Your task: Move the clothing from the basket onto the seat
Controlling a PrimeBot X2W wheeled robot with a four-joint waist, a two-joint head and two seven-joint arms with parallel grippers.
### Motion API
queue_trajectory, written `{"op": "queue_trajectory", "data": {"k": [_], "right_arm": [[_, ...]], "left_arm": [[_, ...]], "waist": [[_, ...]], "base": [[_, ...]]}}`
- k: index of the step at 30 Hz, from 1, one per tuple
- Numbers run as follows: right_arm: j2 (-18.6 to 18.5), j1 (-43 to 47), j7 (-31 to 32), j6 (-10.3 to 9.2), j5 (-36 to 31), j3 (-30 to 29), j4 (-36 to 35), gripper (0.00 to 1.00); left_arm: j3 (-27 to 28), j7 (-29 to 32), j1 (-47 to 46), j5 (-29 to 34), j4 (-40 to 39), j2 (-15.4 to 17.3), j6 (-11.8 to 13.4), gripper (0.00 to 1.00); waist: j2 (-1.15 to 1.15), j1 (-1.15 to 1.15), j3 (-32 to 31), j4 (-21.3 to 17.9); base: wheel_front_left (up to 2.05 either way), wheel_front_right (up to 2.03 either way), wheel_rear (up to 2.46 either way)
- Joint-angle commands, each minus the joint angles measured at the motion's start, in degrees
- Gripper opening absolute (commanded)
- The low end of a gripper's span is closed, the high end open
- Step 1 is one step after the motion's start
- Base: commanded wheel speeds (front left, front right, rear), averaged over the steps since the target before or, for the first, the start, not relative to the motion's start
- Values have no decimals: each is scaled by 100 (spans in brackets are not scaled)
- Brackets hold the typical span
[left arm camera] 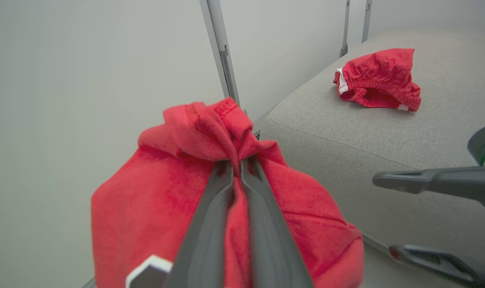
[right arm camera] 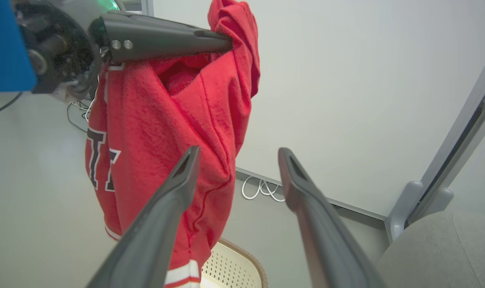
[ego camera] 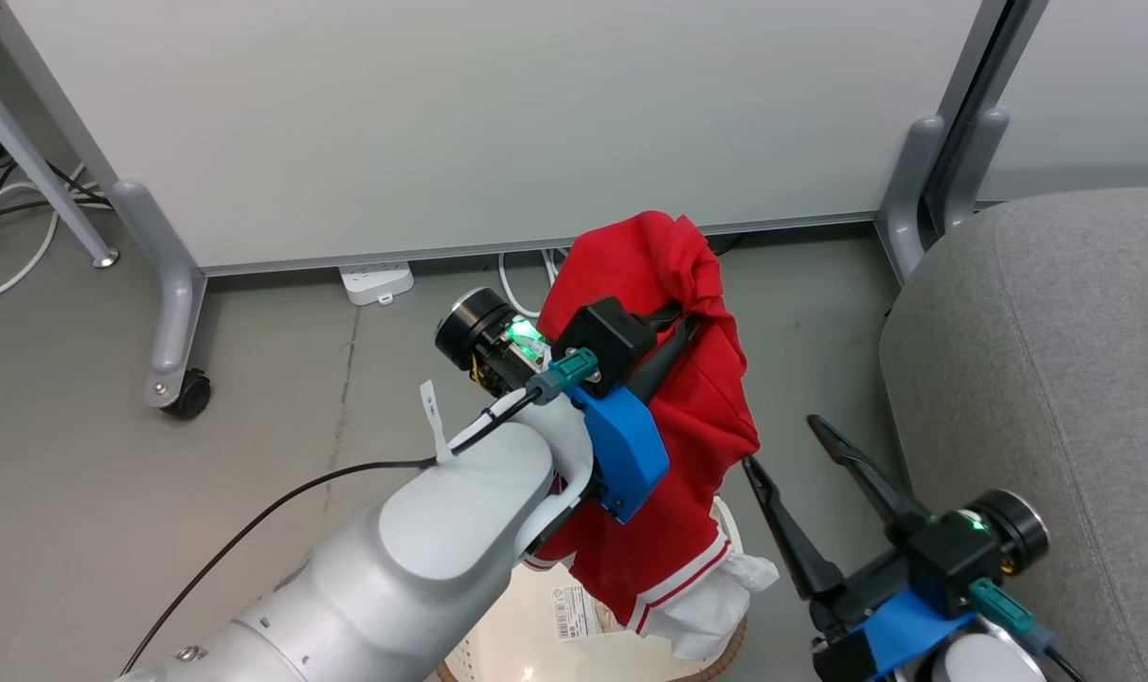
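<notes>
**Item 1: jersey** (ego camera: 697,417), red with white trim. Position: hanging above the basket (ego camera: 517,649), with the hem and a white lining dangling just over the basket's rim. Held by the left end effector (ego camera: 692,322), its fingers pressed together on a bunched fold at the garment's top.

**Item 2: right end effector** (ego camera: 782,443). State: spread, holding nothing. Position: beside the basket, between it and the seat (ego camera: 1038,379).

**Item 3: second red garment** (left arm camera: 378,78). Position: out of the basket, lying crumpled on the seat top.

**Step in hand (judged):** handover stage for the jersey. It is raised out of the basket but not yet taken across to the seat.

**Next move calls for:**
- closing the right end effector on the jersey
- keeping it above the basket during the handover
- parting the left fingers once the right ones hold it

**View notes:**
- The left wrist view adds the garment resting on the seat.
- The right wrist view adds black white-edged lettering on the jersey's front.
- The head view adds the hem's place over the basket.
</notes>
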Motion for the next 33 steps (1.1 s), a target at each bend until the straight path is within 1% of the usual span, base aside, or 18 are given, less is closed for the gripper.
{"op": "queue_trajectory", "data": {"k": [1,6,13,23,30,31,32,33], "right_arm": [[-31,-112,-2,-2,13,72,36,100],[-131,-581,-1,-2,84,568,274,100],[-137,-1176,-2,-2,168,1045,748,100],[-13,-1716,-2,-2,320,1384,1537,100],[122,-1987,-2,-2,391,1558,1785,100],[135,-2009,-1,-2,399,1584,1811,41],[143,-2033,-2,-2,410,1606,1829,29],[147,-2057,-2,-2,427,1622,1845,0]], "left_arm": [[-26,-29,-92,-11,-12,11,16,0],[-76,-44,-118,-54,-42,11,44,0],[-188,-74,-196,-126,-97,11,70,0],[-317,-123,-317,-239,-149,11,123,0],[-406,-158,-354,-309,-114,11,150,0],[-416,-164,-359,-319,-106,11,149,0],[-424,-170,-364,-339,-102,11,151,0],[-434,-178,-369,-348,-100,11,154,0]], "waist": [[0,0,9,6],[0,0,52,27],[0,0,125,63],[0,0,204,108],[0,0,228,103],[0,0,226,101],[0,0,225,99],[0,0,226,98]], "base": [[0,0,0],[0,0,0],[0,0,0],[0,0,0],[0,0,0],[0,0,0],[0,0,0],[0,0,0]]}}
